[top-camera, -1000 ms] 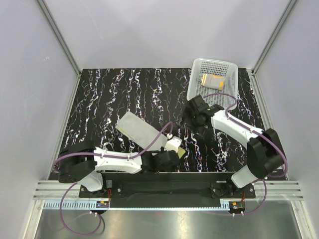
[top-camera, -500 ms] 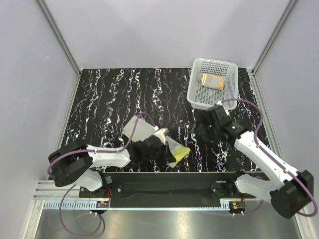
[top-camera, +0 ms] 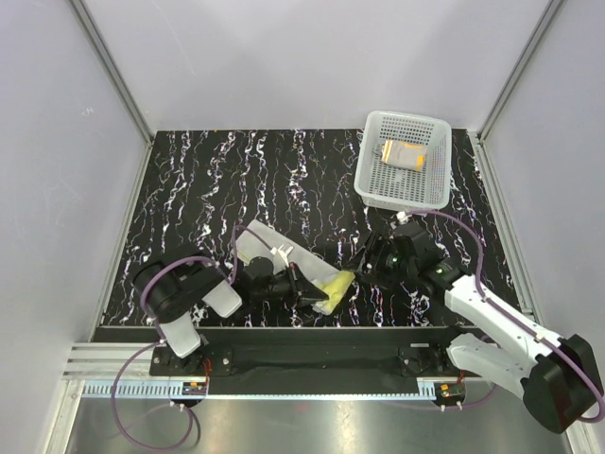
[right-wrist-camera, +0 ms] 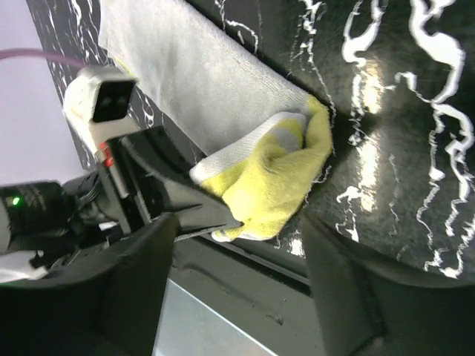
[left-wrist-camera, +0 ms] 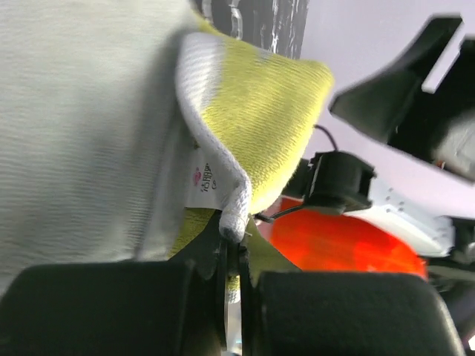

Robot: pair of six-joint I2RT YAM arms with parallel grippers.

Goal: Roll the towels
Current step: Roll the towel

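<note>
Grip: left tool [left-wrist-camera: 231, 259] clamps yellow towel [left-wrist-camera: 260, 119] at its folded edge — right tool [right-wrist-camera: 237, 245] hangs beside it, jaws apart.

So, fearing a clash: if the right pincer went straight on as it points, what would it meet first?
Most likely the yellow towel, folded end ahead in its wrist view, clamped there by the left pincer; depth unclear.
</note>
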